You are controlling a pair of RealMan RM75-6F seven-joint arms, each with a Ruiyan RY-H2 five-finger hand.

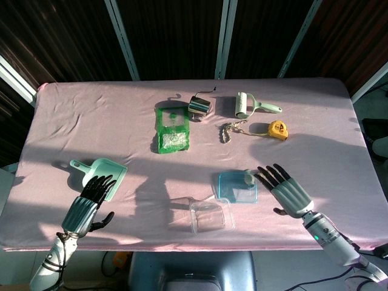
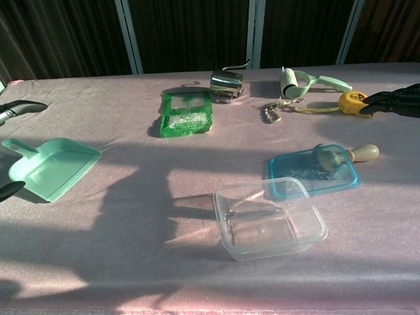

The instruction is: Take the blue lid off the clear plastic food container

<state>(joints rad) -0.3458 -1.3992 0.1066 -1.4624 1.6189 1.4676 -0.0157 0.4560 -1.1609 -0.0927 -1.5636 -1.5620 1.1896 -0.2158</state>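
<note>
The blue lid (image 1: 237, 185) (image 2: 314, 170) lies tilted on the pink cloth, just behind and right of the clear container (image 1: 211, 216) (image 2: 270, 217), which stands uncovered with nothing in it. The lid rests partly over a small wooden-handled tool (image 2: 359, 153). My right hand (image 1: 287, 191) is open beside the lid's right edge, apart from it; in the chest view only its fingertips (image 2: 391, 100) show at the right border. My left hand (image 1: 88, 203) is open near the table's front left, by the dustpan; its fingertips (image 2: 14, 108) show at the left border.
A mint dustpan (image 1: 101, 174) (image 2: 48, 167) lies at the left. Further back are a green packet (image 1: 172, 130) (image 2: 186, 113), a metal cup (image 1: 198, 106), a lint roller (image 1: 247, 105), a chain (image 1: 229, 130) and a yellow tape measure (image 1: 277, 129).
</note>
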